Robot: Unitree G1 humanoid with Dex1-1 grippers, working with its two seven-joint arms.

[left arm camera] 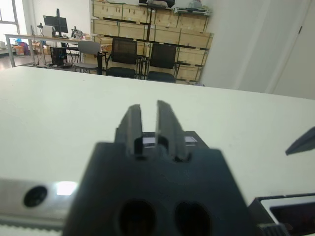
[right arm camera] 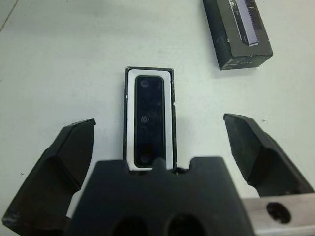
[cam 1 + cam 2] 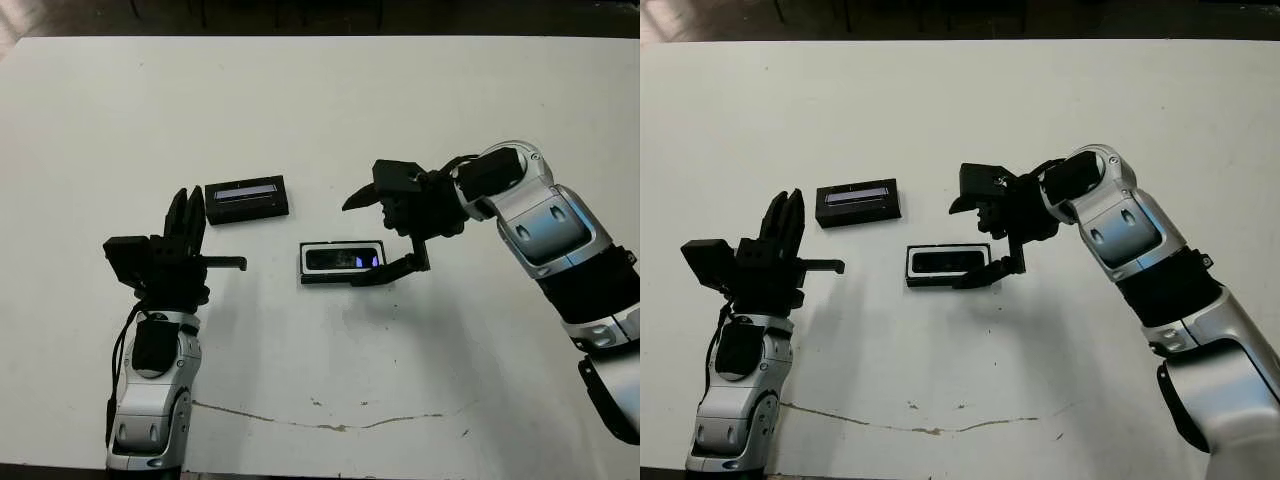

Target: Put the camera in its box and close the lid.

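We see the camera (image 2: 149, 119) lying inside the box (image 3: 341, 258), which sits open near the middle of the white surface (image 3: 320, 110). Our right gripper (image 3: 380, 235) hovers at the box's right end, fingers spread wide and holding nothing. The lid (image 3: 247, 199) lies apart, up and to the left. Our left gripper (image 3: 187, 214) rests near the lid, fingers pressed together.

left gripper (image 3: 187, 212): fingers together, pointing away from the robot; right gripper (image 3: 374, 232): fingers spread wide, arm reaching inward
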